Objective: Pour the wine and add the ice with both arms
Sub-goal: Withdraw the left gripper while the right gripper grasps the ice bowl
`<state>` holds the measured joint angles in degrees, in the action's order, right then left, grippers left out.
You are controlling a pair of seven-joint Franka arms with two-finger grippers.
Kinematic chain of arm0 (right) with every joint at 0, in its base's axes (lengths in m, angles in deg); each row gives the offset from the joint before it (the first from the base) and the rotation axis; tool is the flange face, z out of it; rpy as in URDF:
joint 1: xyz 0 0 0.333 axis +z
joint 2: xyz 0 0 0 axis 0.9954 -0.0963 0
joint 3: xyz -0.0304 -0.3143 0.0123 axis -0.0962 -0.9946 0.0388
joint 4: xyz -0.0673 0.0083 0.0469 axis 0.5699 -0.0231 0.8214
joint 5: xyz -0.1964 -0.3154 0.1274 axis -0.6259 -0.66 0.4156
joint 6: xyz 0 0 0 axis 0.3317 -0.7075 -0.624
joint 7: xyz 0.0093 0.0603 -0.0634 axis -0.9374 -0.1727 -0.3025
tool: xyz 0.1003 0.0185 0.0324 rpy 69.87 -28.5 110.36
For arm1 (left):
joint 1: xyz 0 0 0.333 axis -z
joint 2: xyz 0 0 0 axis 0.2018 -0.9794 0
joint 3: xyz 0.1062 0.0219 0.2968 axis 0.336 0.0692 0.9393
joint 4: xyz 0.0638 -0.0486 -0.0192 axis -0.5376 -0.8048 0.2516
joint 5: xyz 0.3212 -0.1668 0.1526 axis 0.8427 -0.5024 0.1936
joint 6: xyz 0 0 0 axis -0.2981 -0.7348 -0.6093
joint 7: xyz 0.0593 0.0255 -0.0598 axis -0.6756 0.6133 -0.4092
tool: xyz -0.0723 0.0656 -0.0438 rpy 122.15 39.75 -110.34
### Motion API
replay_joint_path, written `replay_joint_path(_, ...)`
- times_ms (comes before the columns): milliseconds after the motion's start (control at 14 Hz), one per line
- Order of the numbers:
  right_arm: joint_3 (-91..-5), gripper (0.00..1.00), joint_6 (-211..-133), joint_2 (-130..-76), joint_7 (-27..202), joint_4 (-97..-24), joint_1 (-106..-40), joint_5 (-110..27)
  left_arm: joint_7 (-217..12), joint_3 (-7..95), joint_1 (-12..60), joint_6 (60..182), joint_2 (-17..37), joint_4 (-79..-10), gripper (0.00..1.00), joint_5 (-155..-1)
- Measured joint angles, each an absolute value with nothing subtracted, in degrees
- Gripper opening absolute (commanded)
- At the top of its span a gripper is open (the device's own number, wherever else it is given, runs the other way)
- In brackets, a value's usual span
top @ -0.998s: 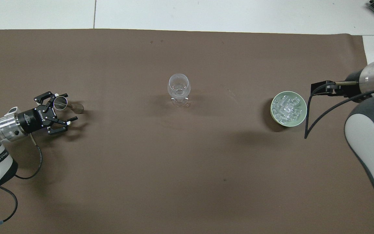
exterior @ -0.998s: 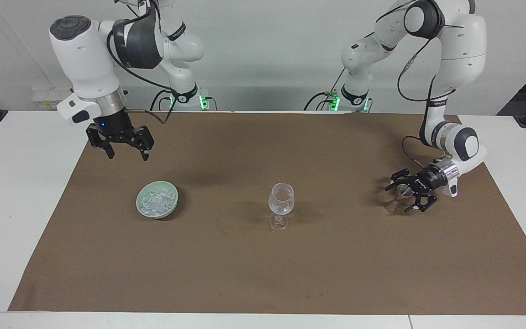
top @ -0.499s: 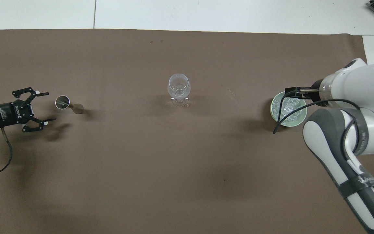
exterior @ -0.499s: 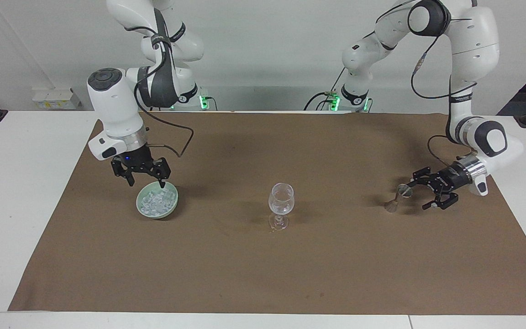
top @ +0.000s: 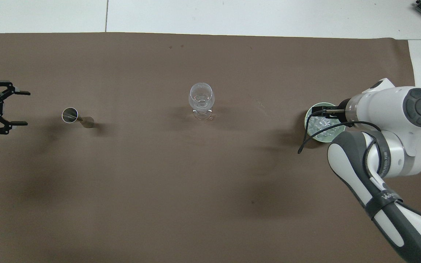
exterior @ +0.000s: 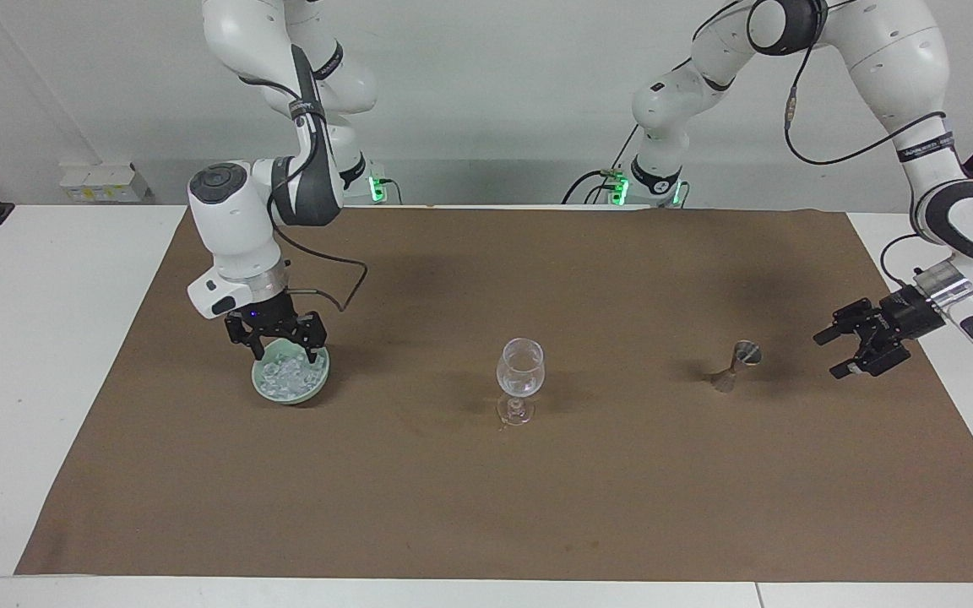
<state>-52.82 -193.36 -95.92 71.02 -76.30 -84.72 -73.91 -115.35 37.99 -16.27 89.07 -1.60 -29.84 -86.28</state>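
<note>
My right arm (exterior: 237, 219) has the step in hand: fetching ice for the glass. My right gripper (exterior: 277, 348) hangs low over the dish (exterior: 265, 390), toward the right arm's end of the mat, with its fingers spread and their tips down at the pile. I cannot tell whether they touch it. To do this well, I judge I should come straight down and centre one chunk between the tips. I should close slowly so it does not squirt away, and stay off the rim so the dish neither tips nor slides. My left arm (exterior: 917, 101) waits. My left gripper (exterior: 829, 355) is released and empty over the mat at the left arm's end, apart from the jigger.

The mat (exterior: 486, 498) is flat, brown and matte, like paper. The dish is shallow, round and pale green with a smooth look. The glass (exterior: 520, 371) stands mid-mat, clear and stemmed, with a rounded bowl. The jigger (exterior: 736, 367) is a small shiny metal hourglass. The ice (exterior: 288, 376) lies heaped in the dish in small, glassy, irregular chunks that are probably slick.
</note>
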Motion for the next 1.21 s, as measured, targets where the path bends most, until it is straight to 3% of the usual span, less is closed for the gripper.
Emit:
replay_joint_path(71, -52.8, 0.83, -193.6, -95.9, 71.0, -76.8, -84.8, -73.9, -113.5, 37.7, -15.6, 89.1, -1.1, -28.4, 1.0, -82.4)
replay_joint_path(713, -53.1, 0.77, -198.0, -98.2, 71.0, -78.9, -85.2, -74.0, -87.9, 37.3, -9.4, 90.9, 3.7, -26.5, 1.0, -66.3)
replay_joint_path(1212, -53.2, 0.69, -200.2, -98.2, 71.0, -81.0, -86.1, -74.1, -85.9, 37.1, 0.9, 88.3, 12.8, -30.4, 1.0, -60.8)
